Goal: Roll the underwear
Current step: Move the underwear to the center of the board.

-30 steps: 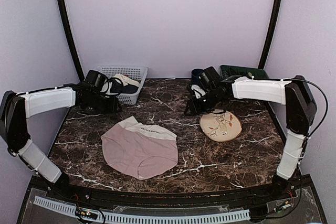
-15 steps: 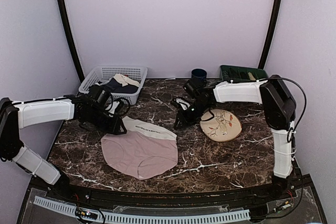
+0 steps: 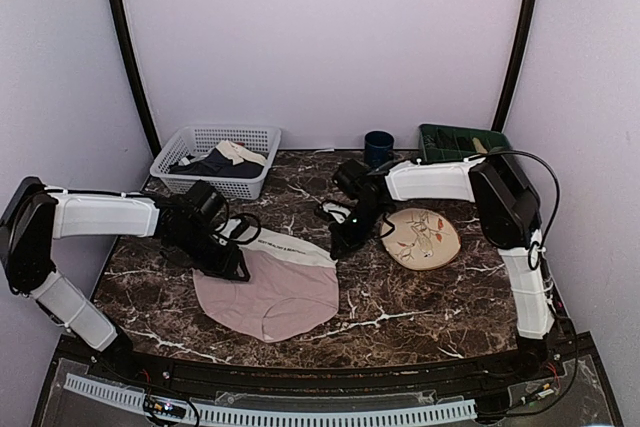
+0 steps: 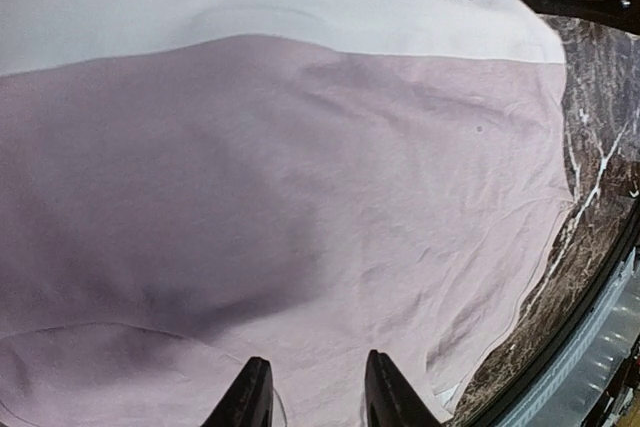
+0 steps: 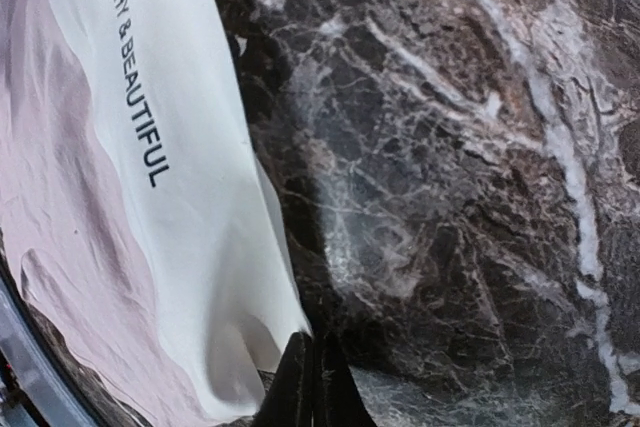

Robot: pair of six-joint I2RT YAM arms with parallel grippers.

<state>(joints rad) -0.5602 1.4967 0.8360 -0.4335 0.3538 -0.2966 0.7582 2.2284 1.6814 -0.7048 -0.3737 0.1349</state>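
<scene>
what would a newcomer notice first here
The pink underwear lies flat on the dark marble table, its cream waistband printed SEXY HEALTHY & BEAUTIFUL. The right gripper pinches the waistband's corner, while the left gripper hovers open over the pink fabric.

Middle of the worktop (image 3: pixel 420 297): underwear (image 3: pixel 268 292), flat, waistband to the rear. Over its left edge, left tool (image 3: pixel 228 265). On its right rear corner, right tool (image 3: pixel 338 245), pinched closed. Just right of that, plate (image 3: pixel 421 238). Rear left, basket (image 3: pixel 262 137) with clothes (image 3: pixel 215 161) inside. Rear right, cup (image 3: pixel 378 146), with tray (image 3: pixel 462 135) to its right.
</scene>
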